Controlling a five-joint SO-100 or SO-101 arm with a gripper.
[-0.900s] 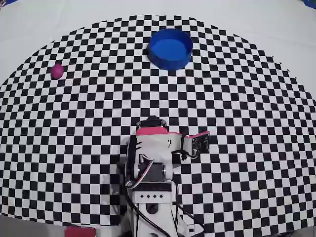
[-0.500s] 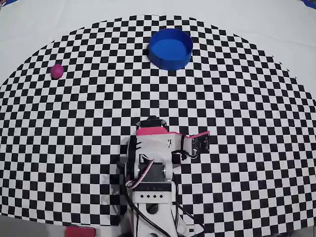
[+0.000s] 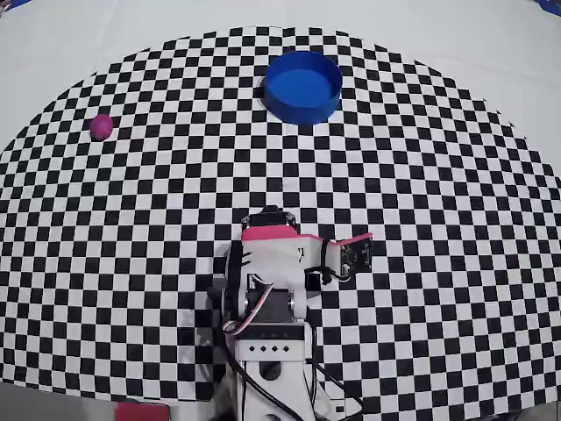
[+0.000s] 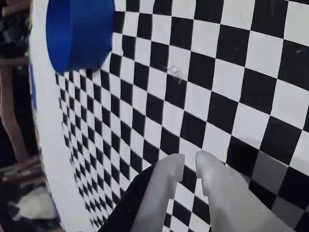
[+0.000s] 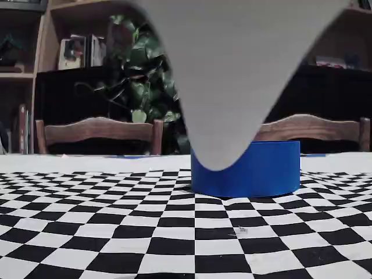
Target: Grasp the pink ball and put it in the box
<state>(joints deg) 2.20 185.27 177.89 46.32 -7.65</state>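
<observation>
The pink ball [image 3: 102,126] lies alone on the checkered mat at the far left of the overhead view. The box [image 3: 302,86] is a round blue container, empty, at the top centre; the wrist view has the box [image 4: 79,34] at its upper left, and the low fixed view shows the box [image 5: 250,171] side-on. My arm [image 3: 272,263] sits folded low at the bottom centre, far from both. In the wrist view my gripper [image 4: 189,162] hangs over bare checker squares, its pale fingers [image 4: 164,188] almost together with only a thin slit and nothing held. The ball is out of the wrist and fixed views.
The checkered mat [image 3: 421,193] ends in a curved edge with plain white tabletop [image 3: 491,44] beyond. A flat pink-red piece [image 3: 140,410] lies at the bottom edge. A blurred pale grey shape [image 5: 232,70] fills the top middle of the fixed view; chairs and shelves stand behind.
</observation>
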